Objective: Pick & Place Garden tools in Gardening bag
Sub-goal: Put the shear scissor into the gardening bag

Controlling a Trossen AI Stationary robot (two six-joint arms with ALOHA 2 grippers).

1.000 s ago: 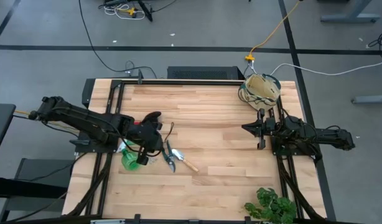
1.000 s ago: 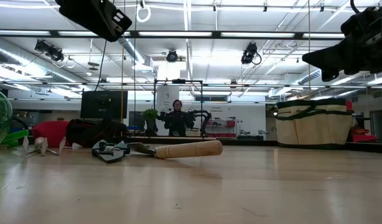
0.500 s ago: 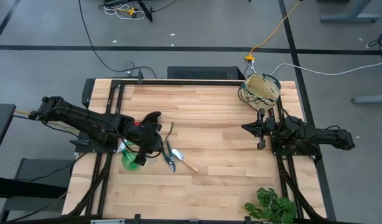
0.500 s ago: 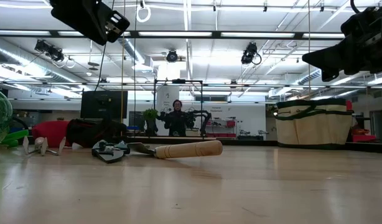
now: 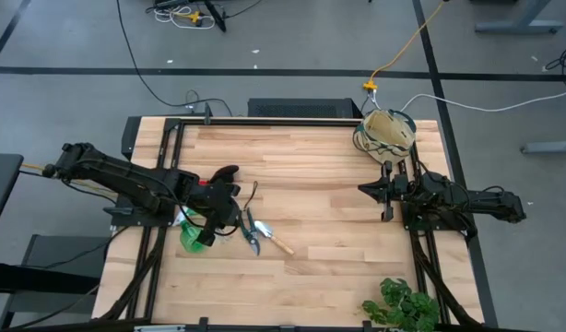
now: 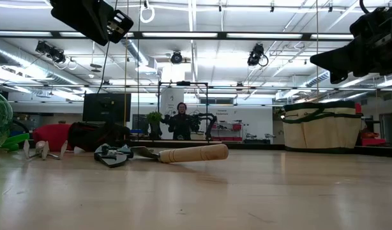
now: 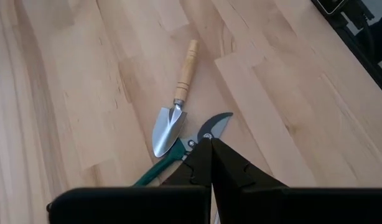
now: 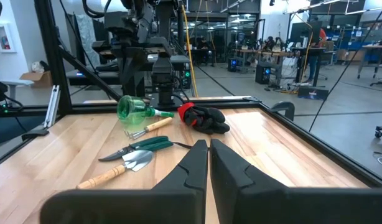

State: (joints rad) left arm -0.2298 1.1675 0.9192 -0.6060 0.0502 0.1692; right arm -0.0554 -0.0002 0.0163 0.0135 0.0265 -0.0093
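From above, the left arm hides part of the green spray bottle (image 5: 193,238) and the small rake (image 8: 145,128). The shears (image 7: 191,146), green-handled, lie touching the silver trowel (image 7: 173,114) with its pale wooden handle. The red-and-black glove (image 8: 203,118) lies nearby. The left gripper (image 7: 211,142) hangs over the shears, pinched together, empty. The right gripper (image 8: 208,146) is pinched together too, near the beige bag (image 5: 388,129) at the wooden table's (image 5: 320,184) far corner. A person stands in the room behind.

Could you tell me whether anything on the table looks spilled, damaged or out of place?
Nothing stands out. The trowel, shears, rake, bottle and glove lie loosely clustered; the bag sits at the far corner.
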